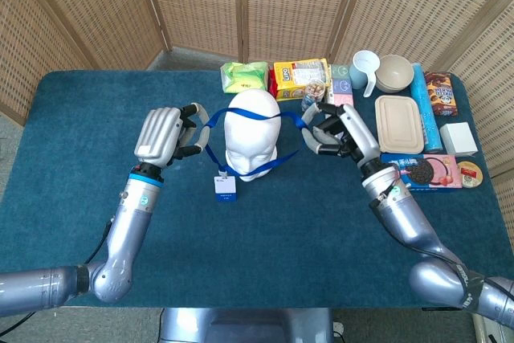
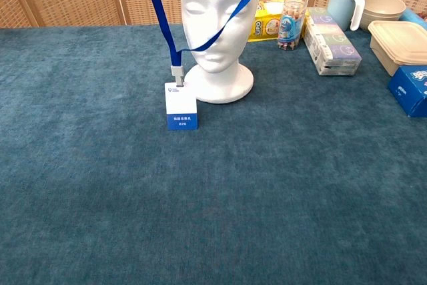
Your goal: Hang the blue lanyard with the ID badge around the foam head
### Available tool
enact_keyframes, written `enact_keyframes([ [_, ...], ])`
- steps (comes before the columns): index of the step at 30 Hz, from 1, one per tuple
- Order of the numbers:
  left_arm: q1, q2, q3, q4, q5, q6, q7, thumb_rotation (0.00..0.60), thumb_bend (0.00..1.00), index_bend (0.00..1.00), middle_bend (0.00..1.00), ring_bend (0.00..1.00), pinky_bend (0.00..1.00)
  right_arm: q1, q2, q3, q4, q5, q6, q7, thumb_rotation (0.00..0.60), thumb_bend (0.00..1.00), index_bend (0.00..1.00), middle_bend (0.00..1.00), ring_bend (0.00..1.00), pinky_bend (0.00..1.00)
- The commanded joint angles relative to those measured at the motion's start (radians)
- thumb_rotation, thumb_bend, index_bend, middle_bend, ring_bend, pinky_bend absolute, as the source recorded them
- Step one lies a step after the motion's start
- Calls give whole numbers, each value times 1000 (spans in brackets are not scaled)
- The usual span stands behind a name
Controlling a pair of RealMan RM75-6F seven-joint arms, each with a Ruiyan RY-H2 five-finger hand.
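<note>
The left hand [image 1: 166,136] and right hand [image 1: 340,129] each pinch the blue fabric lanyard [image 1: 210,138], stretched over the white foam head [image 1: 250,131] (white-and-blue ID badge [image 2: 181,106] dangling beside its base).

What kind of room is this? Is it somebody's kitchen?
Probably not a kitchen; more likely a robot practice setup. Wicker screens fence off a carpeted table holding a foam head and mixed props like a biscuit box.

Bright, even light — sharp, shadows faint
</note>
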Motion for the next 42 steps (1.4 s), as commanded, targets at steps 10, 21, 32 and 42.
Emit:
enact_keyframes([
  [10,-57,-46,-23,125,-43,-53,-79,598,446,642,959,1000,1000,79,-37,10,169,62,-55,40,600,573,632,1000,1000,1000],
  [21,-113,-95,-40,242,-57,-67,-104,598,438,644,961,1000,1000,130,-85,7,287,68,-89,74,600,573,636,1000,1000,1000],
  [32,-173,-143,-65,356,-110,-99,-115,599,430,644,961,1000,1000,200,-145,5,398,112,-120,67,600,574,639,1000,1000,1000],
  [42,-212,-189,-69,455,-127,-116,-132,599,419,644,962,1000,1000,255,-192,-15,484,154,-142,22,600,573,643,1000,1000,1000],
])
